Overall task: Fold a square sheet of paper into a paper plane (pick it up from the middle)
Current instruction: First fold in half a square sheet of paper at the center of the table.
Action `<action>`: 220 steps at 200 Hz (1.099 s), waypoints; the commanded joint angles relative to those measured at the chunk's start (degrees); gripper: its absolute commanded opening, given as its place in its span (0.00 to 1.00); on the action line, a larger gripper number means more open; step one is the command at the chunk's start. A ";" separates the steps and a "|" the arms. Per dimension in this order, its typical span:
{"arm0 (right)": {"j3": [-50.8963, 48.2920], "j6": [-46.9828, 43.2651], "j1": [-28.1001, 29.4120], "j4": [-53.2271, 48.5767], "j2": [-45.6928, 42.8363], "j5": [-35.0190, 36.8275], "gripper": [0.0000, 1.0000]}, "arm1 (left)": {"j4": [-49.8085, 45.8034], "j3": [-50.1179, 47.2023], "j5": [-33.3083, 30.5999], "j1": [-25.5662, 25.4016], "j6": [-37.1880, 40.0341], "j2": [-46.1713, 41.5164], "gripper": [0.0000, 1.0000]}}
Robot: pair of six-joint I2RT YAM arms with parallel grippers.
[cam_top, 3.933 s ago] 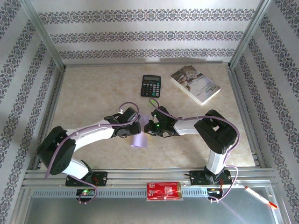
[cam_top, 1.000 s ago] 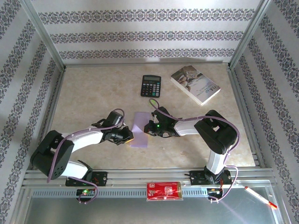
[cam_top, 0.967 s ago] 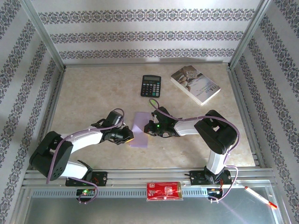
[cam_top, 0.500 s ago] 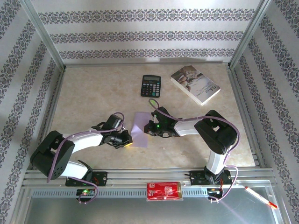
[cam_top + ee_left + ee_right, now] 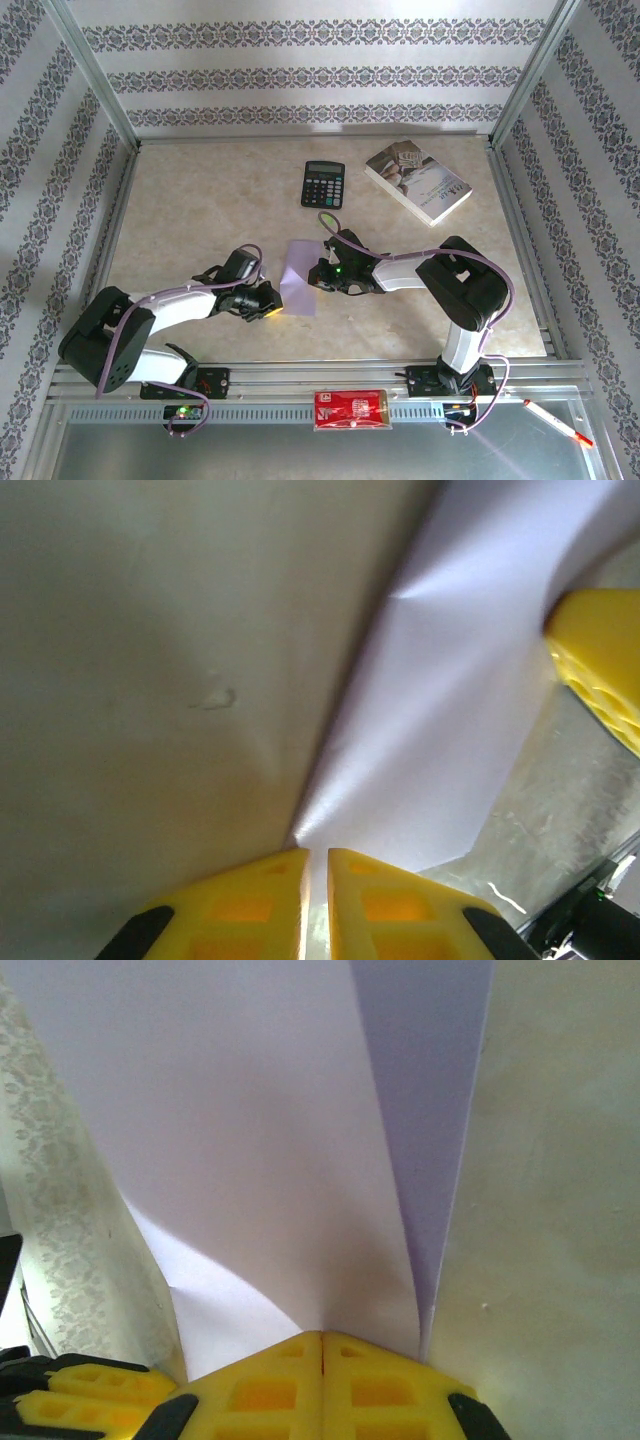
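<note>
Beige marbled table (image 5: pixel 200 200), walled on three sides by striped floral wallpaper (image 5: pixel 320 75).

From above:
- Calculator (image 5: pixel 322 184) and white-covered book (image 5: pixel 417 181) near the far edge, well apart from both arms.
- Red packet (image 5: pixel 350 409) and pen (image 5: pixel 557 421) on the metal ledge in front of the bases.
- Mid-table, square sheet of paper (image 5: pixel 298 277), pale lilac, reading as a narrow slanted strip between the two grippers.
- Left gripper (image 5: pixel 268 303) at the strip's near left corner.
- Right gripper (image 5: pixel 318 274) against its right edge.
- Too small at this height to tell how either pair of jaws stands.

At the left wrist, much closer:
- Yellow fingers (image 5: pixel 250 880) all but together, a thin slit left between them.
- Sheet's corner narrowing down into that slit, not yet pinched there.
- Paper rising away from the tips, lifted off the table, with a soft bend partway up and a shadow along its left side.
- Another yellow finger (image 5: pixel 600 670) at the far right, touching the sheet's other edge.

At the right wrist:
- Jaws pressed fully together, clamped on the paper.
- Two layers fanning out from the tips, a broad pale one in front and a darker lilac one behind it on the right.
- Bare table to the right of the layers, wallpaper to the left.
</note>
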 commanded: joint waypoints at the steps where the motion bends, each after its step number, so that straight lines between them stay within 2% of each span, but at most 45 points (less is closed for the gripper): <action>1: -4.01 -1.40 0.19 -13.21 3.37 5.90 0.00 | -5.74 0.03 -2.80 0.11 1.66 0.95 0.13; 40: -4.18 -1.56 0.11 -13.04 3.37 5.99 0.00 | -4.45 3.62 -1.97 0.90 2.63 -4.85 0.16; 56: -4.03 -1.65 0.13 -12.99 3.35 5.99 0.00 | -2.78 5.54 -0.58 2.59 3.02 -4.60 0.17; 81: -3.78 -1.82 0.10 -12.98 3.63 5.90 0.00 | 0.71 9.75 1.95 5.04 3.80 0.74 0.15; 147: -4.11 -1.92 0.14 -13.25 3.19 5.98 0.00 | 6.31 20.28 4.90 6.36 5.84 19.54 0.12; 196: -4.53 -1.78 0.03 -13.25 3.27 6.00 0.00 | 7.38 19.20 5.32 9.92 6.95 22.78 0.11; 220: -4.48 -1.88 -0.04 -13.33 3.45 5.90 0.00 | 9.00 19.29 7.09 10.09 5.77 22.00 0.13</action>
